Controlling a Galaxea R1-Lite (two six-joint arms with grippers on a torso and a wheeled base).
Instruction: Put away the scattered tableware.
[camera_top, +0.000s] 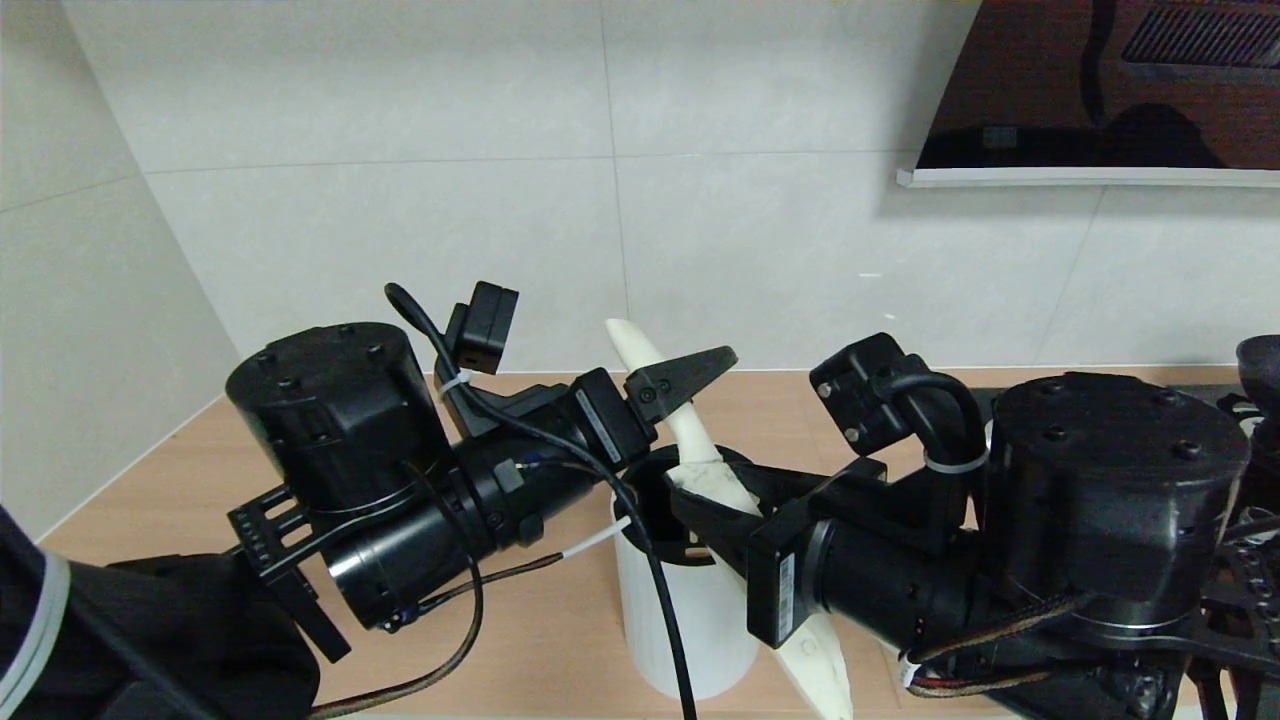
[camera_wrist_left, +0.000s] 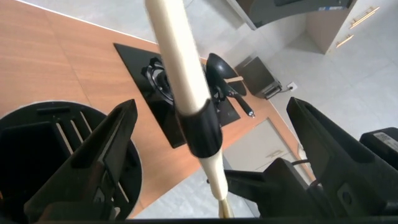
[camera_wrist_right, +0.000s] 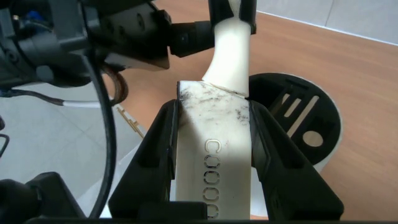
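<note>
A white knife hangs tilted over a white utensil holder (camera_top: 690, 610) with a black slotted top. My right gripper (camera_top: 715, 490) is shut on the knife's wide scuffed blade (camera_wrist_right: 214, 134), just above the holder's opening (camera_wrist_right: 311, 124). The knife's handle (camera_wrist_left: 177, 62) runs up between the fingers of my left gripper (camera_top: 672, 392), which stands open around it without touching. In the left wrist view the left gripper (camera_wrist_left: 211, 109) has its fingers spread wide, and the holder's top (camera_wrist_left: 37, 143) lies beside one finger.
The holder stands on a wooden counter (camera_top: 560, 620) near its front edge. A black cooktop (camera_wrist_left: 155, 68) with a dark utensil (camera_wrist_left: 217, 65) lies to the right. The tiled wall (camera_top: 400, 200) is behind, and a range hood (camera_top: 1100, 90) hangs at the upper right.
</note>
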